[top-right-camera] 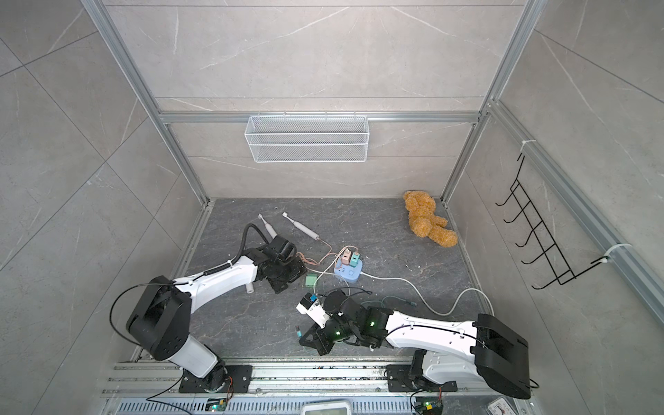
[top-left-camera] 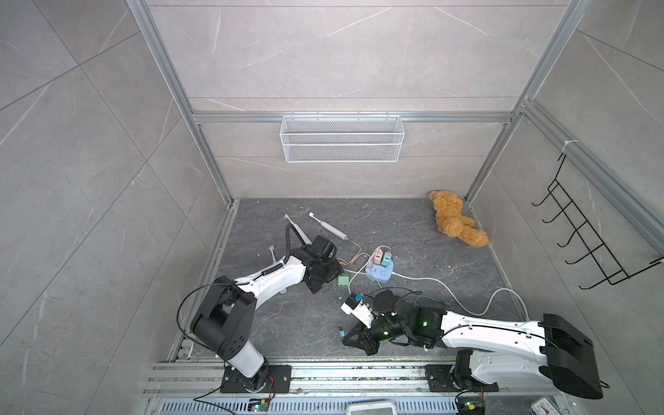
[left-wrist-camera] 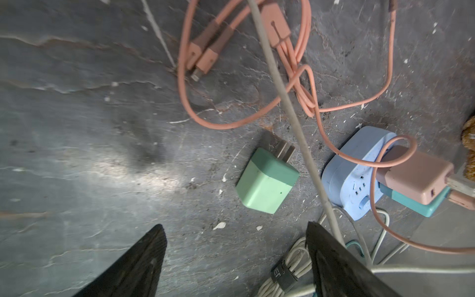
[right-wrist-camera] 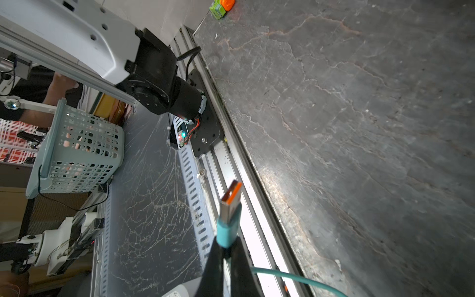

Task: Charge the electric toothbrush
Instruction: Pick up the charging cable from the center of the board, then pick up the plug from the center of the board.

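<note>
We count three slim pale electric toothbrushes (top-left-camera: 326, 225) lying flat on the dark surface (top-left-camera: 287, 323) near our released left fingers (left-wrist-camera: 138, 264), one trailing a pink cable (left-wrist-camera: 391, 51), one green adapter (left-wrist-camera: 267, 185) just ahead of those fingers, while our right fingers (right-wrist-camera: 241, 267) clench one teal USB plug (right-wrist-camera: 228, 218) with an orange tongue.

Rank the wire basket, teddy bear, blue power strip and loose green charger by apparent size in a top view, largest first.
1. wire basket
2. teddy bear
3. blue power strip
4. loose green charger
The basket hangs higher, nearer the camera, which may exaggerate its size.
</note>
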Available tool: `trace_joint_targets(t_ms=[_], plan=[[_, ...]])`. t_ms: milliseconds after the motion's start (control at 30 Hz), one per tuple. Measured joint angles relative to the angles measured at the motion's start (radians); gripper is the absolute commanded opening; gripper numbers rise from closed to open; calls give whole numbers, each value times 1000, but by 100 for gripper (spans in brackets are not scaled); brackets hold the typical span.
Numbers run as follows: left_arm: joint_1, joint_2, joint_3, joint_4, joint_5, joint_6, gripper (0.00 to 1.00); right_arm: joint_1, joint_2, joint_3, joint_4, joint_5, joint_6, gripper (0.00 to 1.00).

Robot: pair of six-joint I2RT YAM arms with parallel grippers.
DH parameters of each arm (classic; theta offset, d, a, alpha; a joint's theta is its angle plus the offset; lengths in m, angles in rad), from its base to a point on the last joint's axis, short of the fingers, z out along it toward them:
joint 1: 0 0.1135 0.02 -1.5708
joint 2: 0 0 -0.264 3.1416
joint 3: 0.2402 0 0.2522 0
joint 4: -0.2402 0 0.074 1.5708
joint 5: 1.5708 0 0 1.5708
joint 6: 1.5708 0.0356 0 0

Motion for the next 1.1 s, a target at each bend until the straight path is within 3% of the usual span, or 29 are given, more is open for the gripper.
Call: trace_joint_targets(t_ms=[433, 733, 1100], plan=[[-54, 213, 176, -49, -19, 20, 69, -31, -227, -43, -142, 84, 7, 0], [-67, 304, 262, -100, -17, 101, 66, -32, -237, -43, -196, 91, -13, 0], [-77, 317, 263, -137, -22, 157, 52, -32, -233, -43, -197, 86, -15, 0]])
